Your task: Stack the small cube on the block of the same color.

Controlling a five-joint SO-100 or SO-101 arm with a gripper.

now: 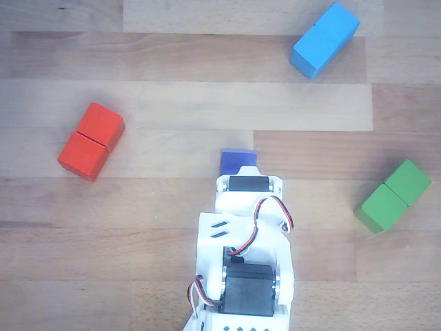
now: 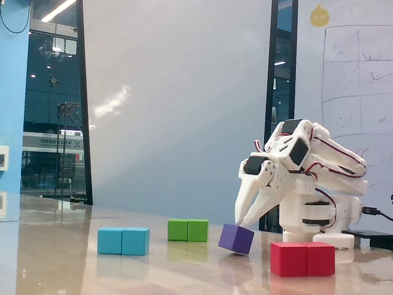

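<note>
The small dark blue cube (image 1: 237, 158) lies at mid-table, its near part hidden under my gripper (image 1: 240, 174). In the fixed view the cube (image 2: 236, 239) is tilted, one lower edge at the table, and my gripper (image 2: 240, 224) reaches down onto its top; the fingers close on it. The sky-blue oblong block (image 1: 324, 40) lies at the far right in the other view, well away from the gripper. In the fixed view it (image 2: 123, 241) sits at the left.
A red oblong block (image 1: 91, 141) lies left of the arm and shows in the fixed view (image 2: 303, 259) at the front right. A green oblong block (image 1: 393, 196) lies to the right and shows in the fixed view (image 2: 188, 230) behind the cube.
</note>
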